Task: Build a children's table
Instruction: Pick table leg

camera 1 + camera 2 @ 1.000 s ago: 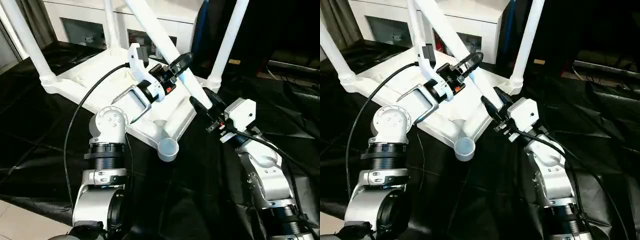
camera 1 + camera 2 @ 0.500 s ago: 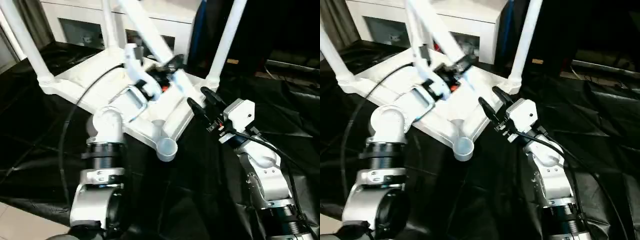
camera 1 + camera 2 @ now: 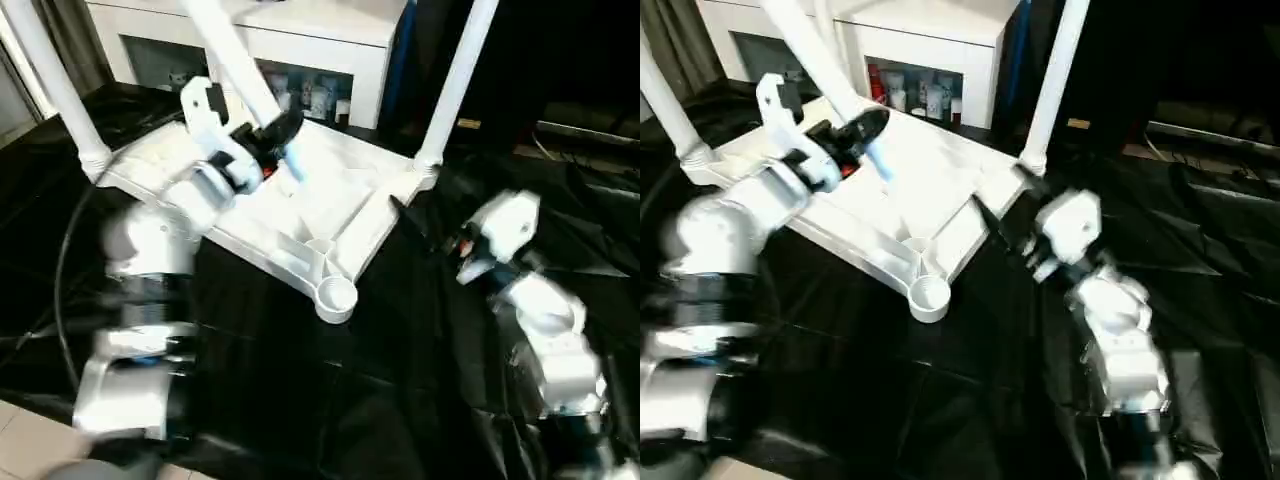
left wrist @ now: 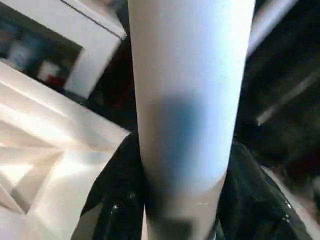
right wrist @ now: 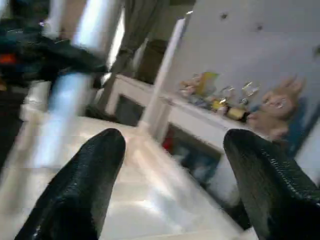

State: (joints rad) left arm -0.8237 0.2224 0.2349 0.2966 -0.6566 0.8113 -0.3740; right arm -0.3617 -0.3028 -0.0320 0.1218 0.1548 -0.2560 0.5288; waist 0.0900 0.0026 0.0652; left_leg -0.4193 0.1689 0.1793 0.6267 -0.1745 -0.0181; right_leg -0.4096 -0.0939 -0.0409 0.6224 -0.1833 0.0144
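- Left eye view: the tabletop (image 3: 330, 190) lies upside down on a black sheet (image 3: 330, 400), ribbed underside facing up, with one corner pointing toward the robot.
- That near corner carries an empty round socket (image 3: 337, 295).
- One leg (image 3: 455, 80) stands upright in the right-hand corner socket; another leg (image 3: 50, 80) stands in the left-hand corner socket.
- A loose leg (image 3: 235, 70) slants over the far left part of the tabletop, its lower end above the ribbed surface; whether that end touches the surface cannot be told.
- The left gripper (image 3: 275, 135) is clamped around the loose leg near its lower end; the left wrist view shows the black fingers (image 4: 117, 200) pressed against either side of the tube.
- The right gripper (image 5: 172, 185) has its jaws spread wide with nothing between them, as the right wrist view shows. It sits just right of the tabletop's right-hand edge, near the standing right leg and apart from the loose one.
- A white cabinet (image 3: 300, 40) with glass doors stands behind the tabletop on the far side.
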